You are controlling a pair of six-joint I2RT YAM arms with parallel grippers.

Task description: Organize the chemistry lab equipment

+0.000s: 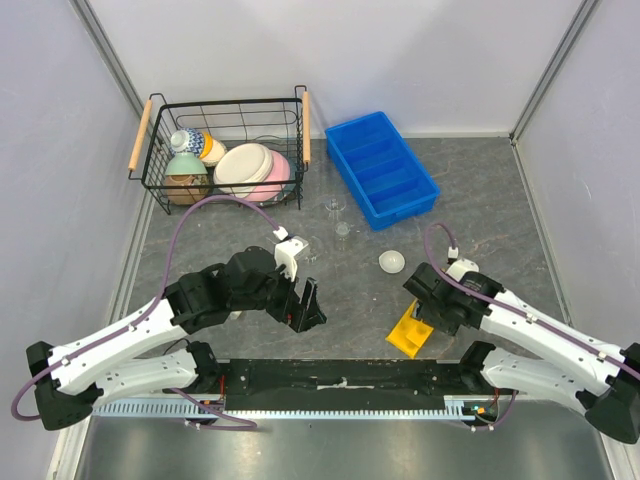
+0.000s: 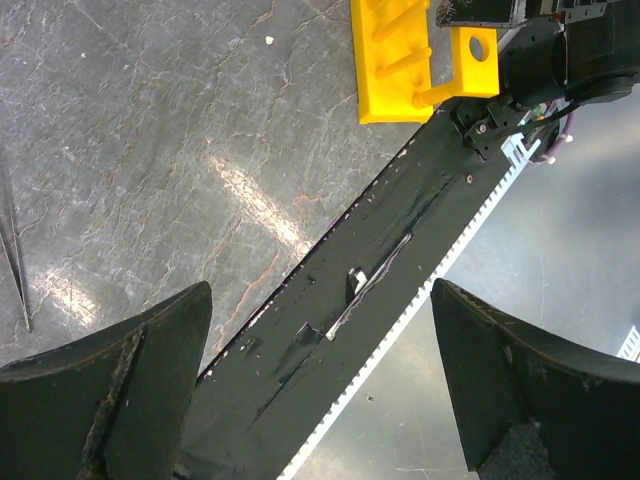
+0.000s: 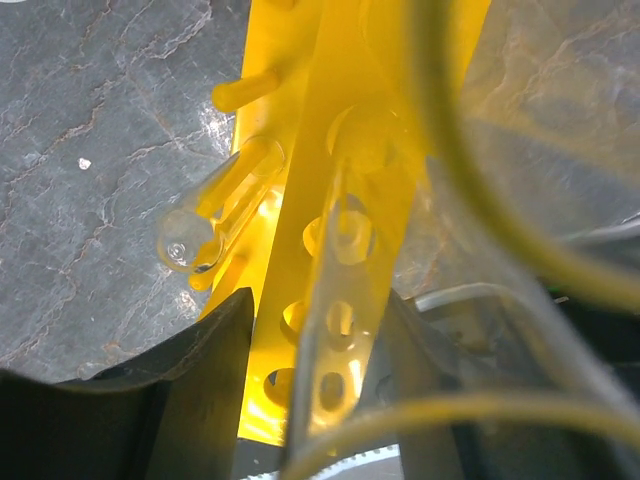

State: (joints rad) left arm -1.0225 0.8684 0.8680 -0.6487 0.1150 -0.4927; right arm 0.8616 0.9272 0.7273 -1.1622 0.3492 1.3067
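Two dark fingers [image 2: 130, 380] stand wide apart at the bottom corners with nothing between them. Beyond them a black bar [image 2: 360, 290] runs diagonally across the grey marbled worktop [image 2: 150, 120], with a white toothed strip [image 2: 470, 228] along its far edge. A yellow rack [image 2: 395, 60] with pegs lies at the top, touching the bar. A black arm part [image 2: 570, 60] is just beside the rack.

A: rack [image 3: 340, 150]: yellow plastic, smooth, glossy; test tube [image 3: 215, 215]: clear glass, shiny
B: table [image 2: 150, 150]: grey veined stone look, slight sheen; basket [image 1: 228, 101]: black metal wire, wooden handles [image 1: 140, 134]; tray [image 1: 380, 168]: blue plastic
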